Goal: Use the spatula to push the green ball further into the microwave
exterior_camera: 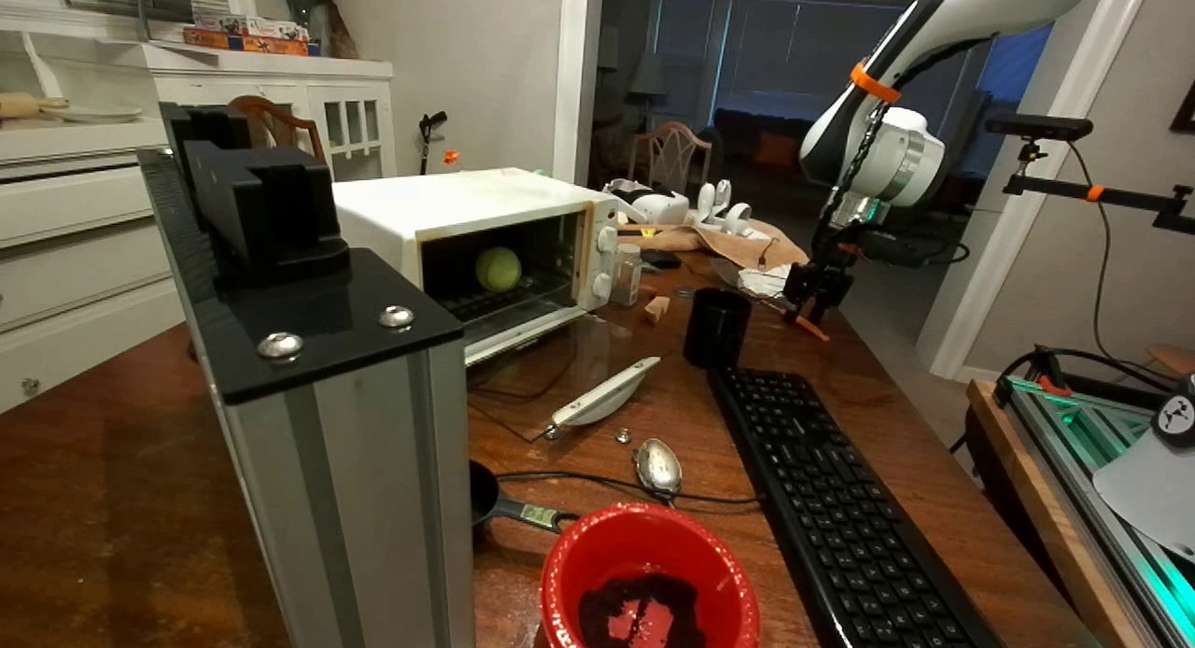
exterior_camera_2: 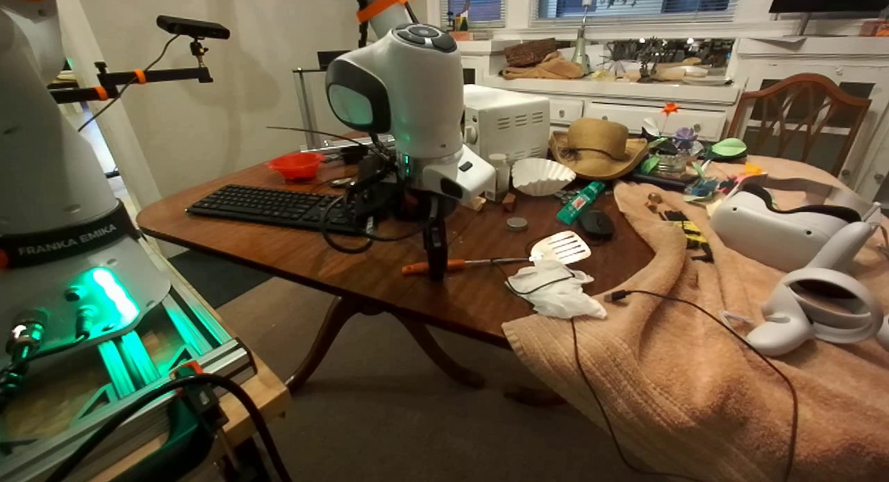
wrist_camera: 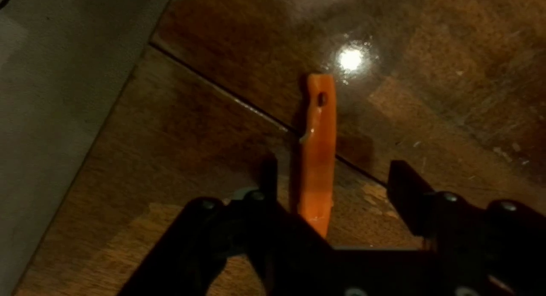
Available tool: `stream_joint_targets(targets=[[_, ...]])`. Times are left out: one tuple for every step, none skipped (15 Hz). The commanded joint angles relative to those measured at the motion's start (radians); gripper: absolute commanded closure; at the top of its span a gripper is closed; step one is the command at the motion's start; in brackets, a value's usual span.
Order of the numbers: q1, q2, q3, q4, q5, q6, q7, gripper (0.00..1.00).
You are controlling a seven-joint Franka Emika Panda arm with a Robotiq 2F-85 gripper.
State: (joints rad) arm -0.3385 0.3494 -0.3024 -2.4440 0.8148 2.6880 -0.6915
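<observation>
I judge this the grasp: my claw (wrist_camera: 332, 163), jaws apart, straddles the spatula (wrist_camera: 319, 159) near the edge of the bench (wrist_camera: 153, 142); next, clamp squarely (green ball (exterior_camera: 499, 269) later).

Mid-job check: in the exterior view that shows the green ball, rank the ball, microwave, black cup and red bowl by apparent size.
1. microwave
2. red bowl, as far as it shows: the bottom edge cuts it off, and nearness to the camera enlarges it
3. black cup
4. green ball
</observation>
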Motion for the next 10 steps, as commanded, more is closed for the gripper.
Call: stream_joint_targets(targets=[[-0.016,0.012,0.016,0.001,0.030,0.009,-0.041,0.36],[-0.017,0.012,0.017,0.002,0.032,0.011,-0.043,0.43],[-0.017,0.013,0.017,0.002,0.032,0.012,-0.045,0.45],[-0.017,0.013,0.017,0.002,0.031,0.013,-0.047,0.51],[-0.019,0.013,0.017,0.003,0.031,0.014,-0.050,0.60],[-0.020,0.013,0.017,0.003,0.030,0.015,-0.053,0.56],[-0.020,0.014,0.017,0.003,0.030,0.016,-0.054,0.60],[-0.022,0.015,0.016,0.003,0.028,0.018,-0.054,0.62],[-0.022,0.016,0.016,0.003,0.028,0.019,-0.056,0.62],[-0.023,0.016,0.016,0.003,0.027,0.021,-0.055,0.66]])
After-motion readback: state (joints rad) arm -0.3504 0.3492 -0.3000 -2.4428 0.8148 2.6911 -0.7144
